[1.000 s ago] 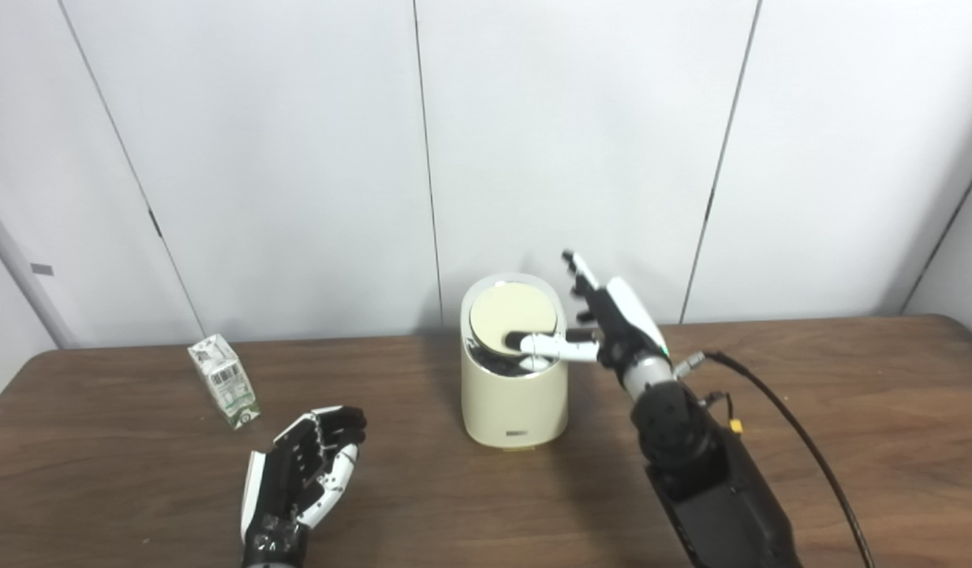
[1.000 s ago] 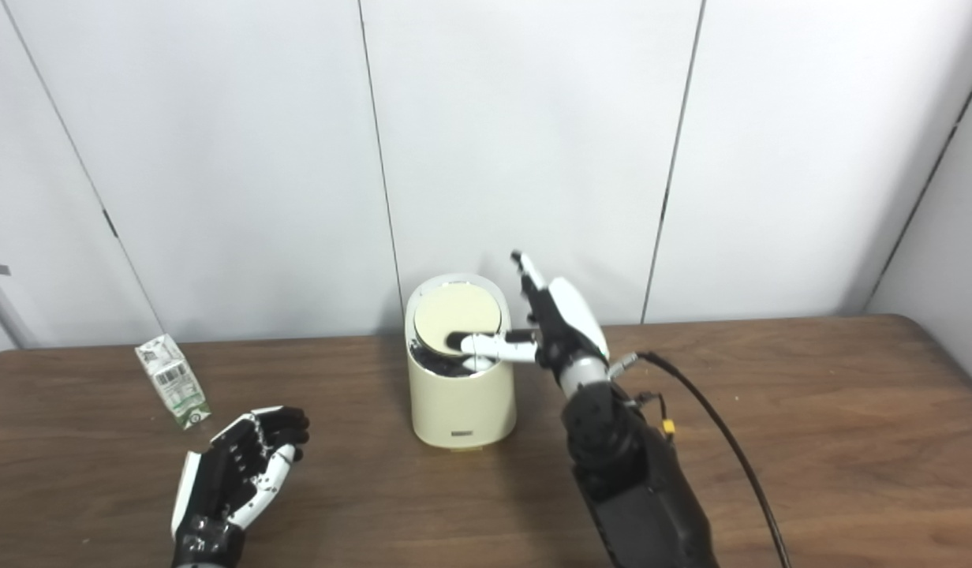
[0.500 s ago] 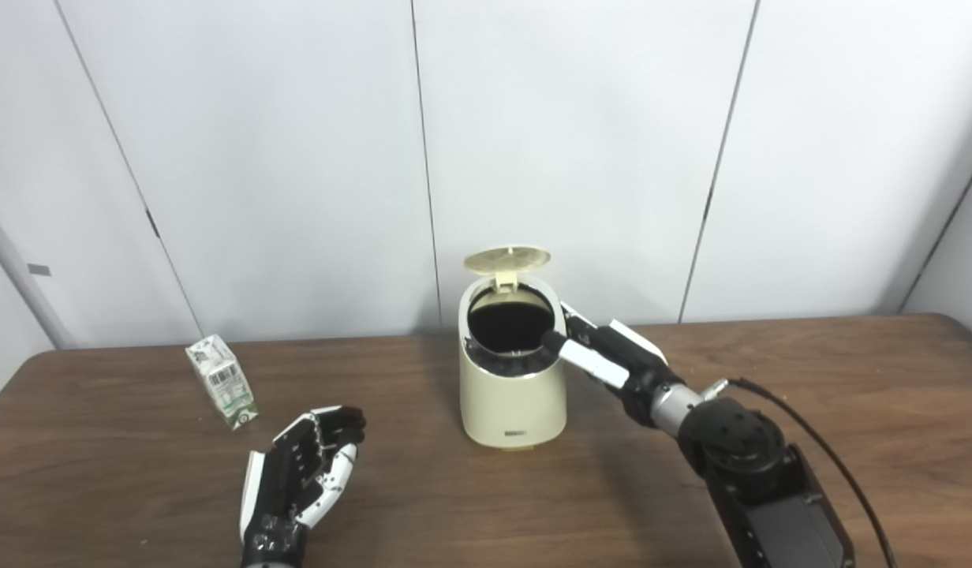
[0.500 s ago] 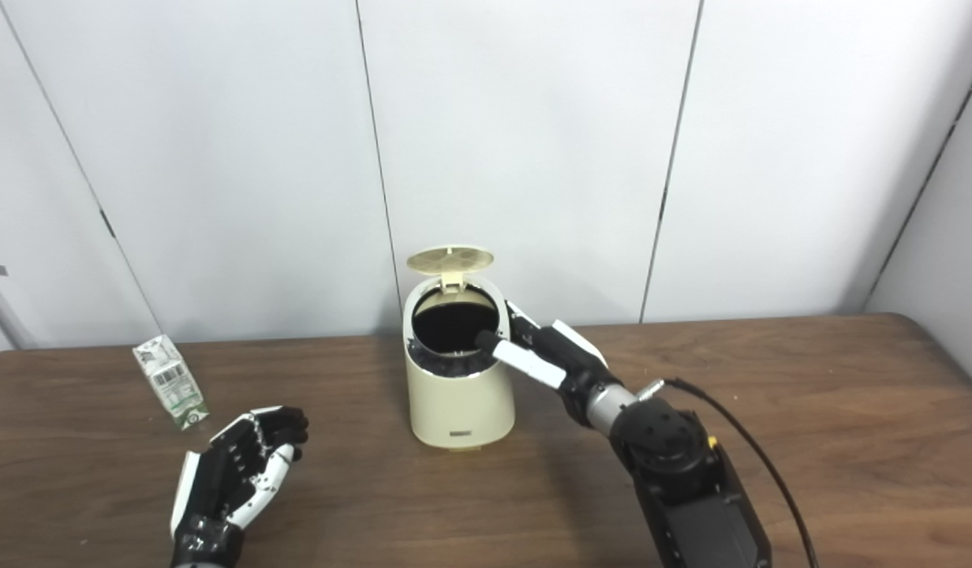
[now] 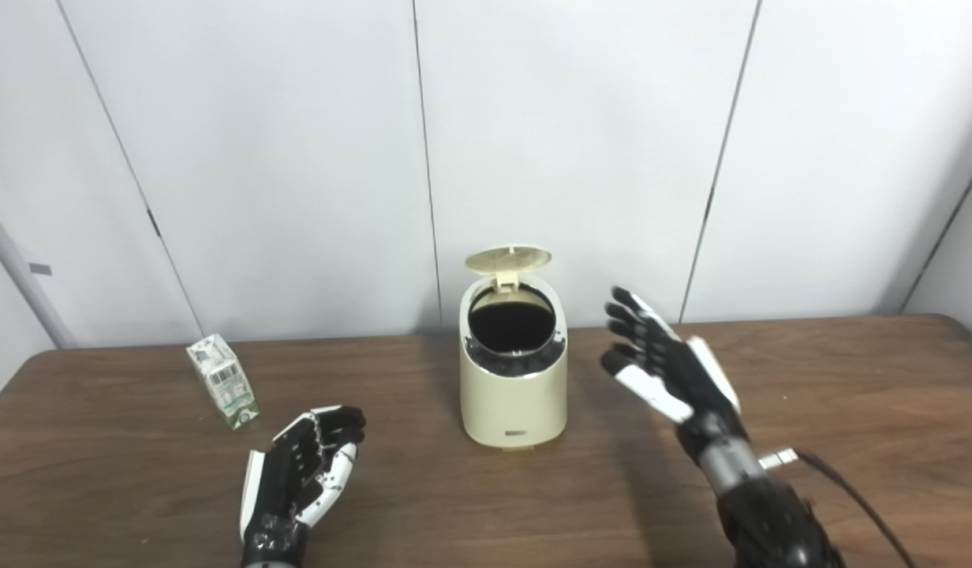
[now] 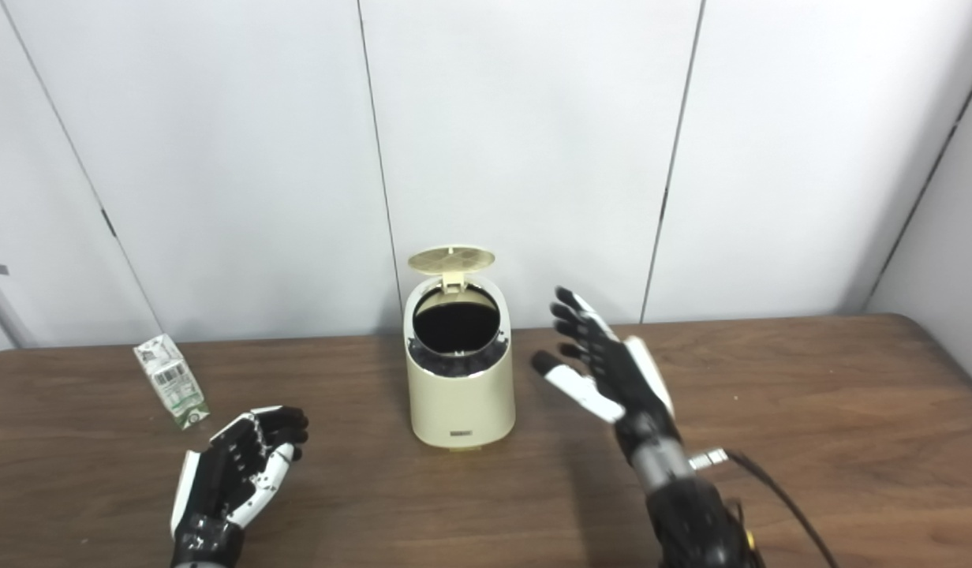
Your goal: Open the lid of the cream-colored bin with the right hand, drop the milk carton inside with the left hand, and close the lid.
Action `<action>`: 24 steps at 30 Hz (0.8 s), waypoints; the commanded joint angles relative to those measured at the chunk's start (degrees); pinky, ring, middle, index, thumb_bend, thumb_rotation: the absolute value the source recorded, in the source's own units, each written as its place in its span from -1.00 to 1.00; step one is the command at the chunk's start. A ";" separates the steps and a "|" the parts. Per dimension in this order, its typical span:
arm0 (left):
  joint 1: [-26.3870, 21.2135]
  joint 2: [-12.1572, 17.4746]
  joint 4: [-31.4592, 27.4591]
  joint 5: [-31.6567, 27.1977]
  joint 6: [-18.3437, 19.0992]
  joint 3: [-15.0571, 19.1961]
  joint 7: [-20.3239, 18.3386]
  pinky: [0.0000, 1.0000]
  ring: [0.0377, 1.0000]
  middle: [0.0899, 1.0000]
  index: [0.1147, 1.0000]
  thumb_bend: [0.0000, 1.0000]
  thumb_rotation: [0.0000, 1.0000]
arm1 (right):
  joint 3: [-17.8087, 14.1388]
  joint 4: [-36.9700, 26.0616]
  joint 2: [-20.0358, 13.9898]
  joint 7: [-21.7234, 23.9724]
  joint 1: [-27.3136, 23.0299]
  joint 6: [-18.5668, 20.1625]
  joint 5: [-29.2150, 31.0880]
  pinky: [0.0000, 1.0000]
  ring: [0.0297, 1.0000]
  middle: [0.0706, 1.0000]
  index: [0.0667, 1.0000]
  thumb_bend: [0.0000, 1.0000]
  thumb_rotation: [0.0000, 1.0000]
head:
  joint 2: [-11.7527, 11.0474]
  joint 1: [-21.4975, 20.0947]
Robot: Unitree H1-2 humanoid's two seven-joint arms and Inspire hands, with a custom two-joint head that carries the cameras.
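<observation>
one of three steps looks done: the lid [image 5: 507, 259] stands raised behind the dark mouth of the cream-colored bin [image 5: 514, 379]. far left on the wooden table [image 5: 849, 379], the milk carton [image 5: 223, 381], white with green print, stands tilted and untouched. near it, the left hand [image 5: 300, 473] rests empty, fingers loosely curled. just right of the bin, the right hand [image 5: 667, 367] hovers empty, fingers splayed. dropping and closing remain.

A bare test room — blank white wall panels [image 5: 573, 118] behind one wooden table [image 5: 849, 379].

Bin [image 5: 513, 394] interior dark; carton [image 5: 223, 380] print unreadable
</observation>
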 commanded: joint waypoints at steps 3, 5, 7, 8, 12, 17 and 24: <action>-0.30 0.57 1.52 -0.14 -1.39 0.06 0.08 0.17 0.24 0.23 0.18 -0.51 -0.56 | -1.91 -1.93 0.82 -5.85 2.65 -9.14 -1.82 0.42 0.55 0.56 0.52 -0.46 -0.17 | -0.09 -0.09; -0.39 0.65 1.85 -0.30 -1.82 0.14 0.03 0.17 0.23 0.22 0.17 -0.52 -0.59 | -2.47 -2.24 0.95 -7.15 4.83 -11.31 -1.99 0.43 0.54 0.54 0.49 -0.50 -0.22 | -0.22 -0.08; -0.41 0.50 1.88 -0.46 -1.60 0.31 0.20 0.16 0.22 0.21 0.17 -0.51 -0.60 | -2.76 -2.69 0.75 -7.83 6.69 -12.61 -2.15 0.43 0.55 0.54 0.48 -0.51 -0.25 | -0.21 -0.05; -0.45 0.45 1.95 -0.66 -1.72 0.40 0.19 0.16 0.22 0.21 0.16 -0.50 -0.60 | -2.95 -3.04 0.66 -7.98 7.73 -13.03 -1.99 0.43 0.54 0.53 0.48 -0.51 -0.22 | -0.23 -0.04; -0.67 0.60 2.56 -0.66 -2.74 0.56 0.33 0.15 0.21 0.20 0.16 -0.50 -0.64 | -3.98 -3.25 0.65 -9.14 10.55 -15.59 -1.43 0.38 0.49 0.49 0.46 -0.50 -0.31 | -0.30 0.05; -0.60 0.72 2.78 -0.40 -2.20 0.66 0.31 0.15 0.21 0.20 0.17 -0.51 -0.60 | -5.78 -0.87 1.58 -11.93 11.87 -18.37 -1.08 0.16 0.30 0.32 0.30 -0.42 -0.51 | -0.50 -0.09; 0.10 0.76 1.66 -0.77 -1.07 0.53 -0.23 0.17 0.22 0.21 0.17 -0.51 -0.63 | -7.06 2.57 2.86 -13.46 11.48 -20.02 1.78 0.15 0.29 0.30 0.28 -0.42 -0.52 | -0.35 -0.34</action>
